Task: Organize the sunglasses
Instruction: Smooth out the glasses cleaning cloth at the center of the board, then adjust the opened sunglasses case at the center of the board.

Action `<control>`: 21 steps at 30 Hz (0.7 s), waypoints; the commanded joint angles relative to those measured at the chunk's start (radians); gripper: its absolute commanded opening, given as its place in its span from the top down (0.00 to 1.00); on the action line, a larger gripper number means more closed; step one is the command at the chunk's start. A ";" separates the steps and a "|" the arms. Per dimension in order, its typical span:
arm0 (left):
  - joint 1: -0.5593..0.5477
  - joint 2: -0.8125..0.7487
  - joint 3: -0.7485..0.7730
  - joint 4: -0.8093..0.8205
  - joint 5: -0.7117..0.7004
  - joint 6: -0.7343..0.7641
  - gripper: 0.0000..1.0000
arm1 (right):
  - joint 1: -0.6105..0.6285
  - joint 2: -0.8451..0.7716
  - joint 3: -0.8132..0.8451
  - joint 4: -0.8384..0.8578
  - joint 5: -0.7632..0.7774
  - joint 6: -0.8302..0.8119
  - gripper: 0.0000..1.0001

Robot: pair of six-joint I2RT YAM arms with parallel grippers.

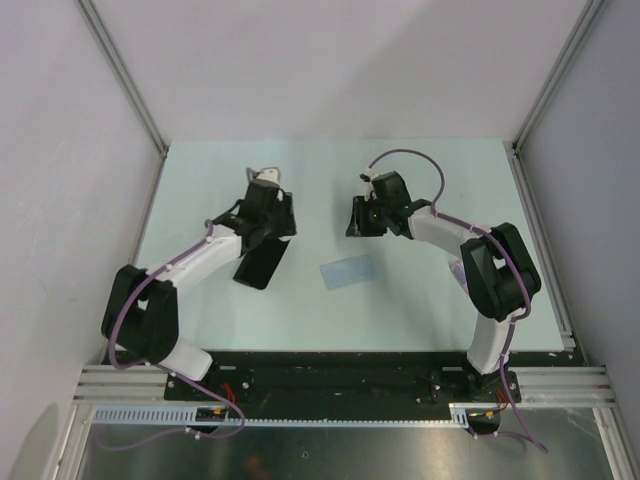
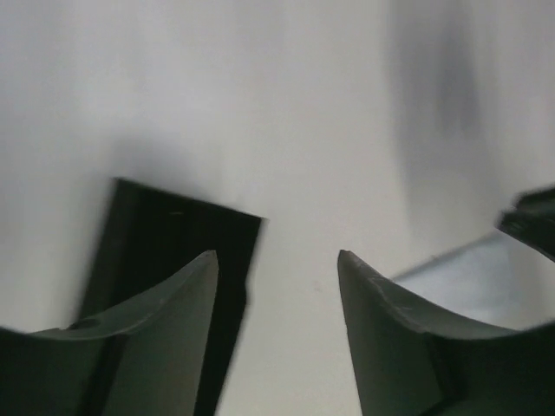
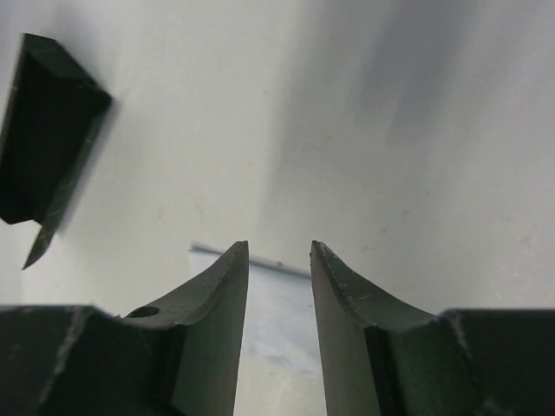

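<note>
The sunglasses show in no view. A black oblong case (image 1: 258, 262) lies open on the table, just below my left gripper (image 1: 265, 236). In the left wrist view the case (image 2: 165, 251) sits behind the left finger, and my left gripper (image 2: 277, 253) stands open with only bare table between its fingers. My right gripper (image 1: 358, 218) hovers right of the case and above the light blue cloth (image 1: 347, 271). In the right wrist view my right gripper (image 3: 279, 244) is open by a narrow gap, holding nothing. The cloth (image 3: 277, 312) lies under it and the case (image 3: 48, 130) is at top left.
The pale table (image 1: 450, 180) is fenced by side walls and metal frame posts (image 1: 125, 75). The cloth (image 2: 468, 269) also shows at the right of the left wrist view, with a dark part of the right arm (image 2: 533, 221) beyond it.
</note>
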 commanded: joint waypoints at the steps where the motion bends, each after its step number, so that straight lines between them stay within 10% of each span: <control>1: 0.043 -0.054 -0.025 -0.076 -0.194 0.058 0.33 | 0.018 -0.001 0.060 0.030 -0.018 -0.024 0.60; 13: 0.138 0.086 0.064 -0.156 -0.207 0.247 0.08 | 0.015 -0.016 0.060 -0.076 0.010 -0.053 0.62; 21: 0.172 0.210 0.144 -0.164 -0.061 0.364 0.36 | 0.009 -0.025 0.060 -0.111 0.036 -0.054 0.63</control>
